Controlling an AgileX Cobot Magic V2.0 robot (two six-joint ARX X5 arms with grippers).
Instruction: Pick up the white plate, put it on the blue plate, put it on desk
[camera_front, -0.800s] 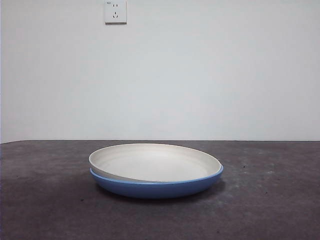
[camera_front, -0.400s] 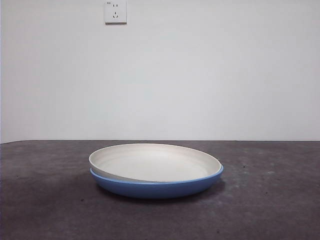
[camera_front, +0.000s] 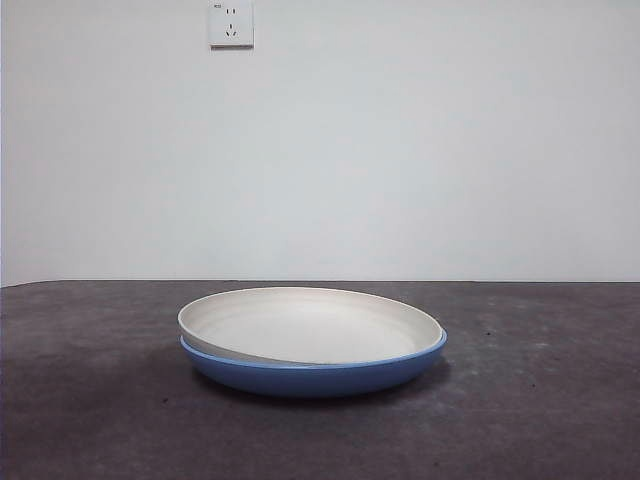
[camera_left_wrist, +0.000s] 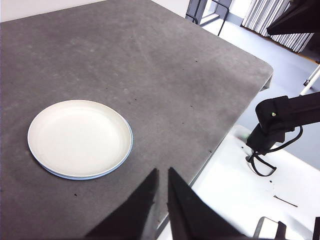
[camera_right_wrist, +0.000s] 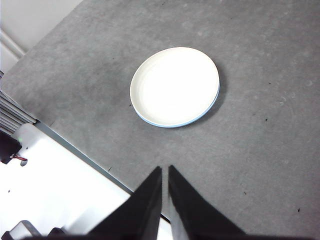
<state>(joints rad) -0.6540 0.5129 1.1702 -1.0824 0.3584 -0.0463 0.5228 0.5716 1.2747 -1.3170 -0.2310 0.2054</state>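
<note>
The white plate (camera_front: 305, 322) is sitting inside the blue plate (camera_front: 320, 376) on the counter (camera_front: 540, 420), tilted slightly so its rim is riding higher on one side. Nothing is differing from 1 second ago: both plates are lying exactly where they were. The left pincer (camera_left_wrist: 161, 187) and right pincer (camera_right_wrist: 165, 182) are both hanging high above the counter, well apart from the plates, each with its 2 jaws nearly together and gripping nothing.
</note>
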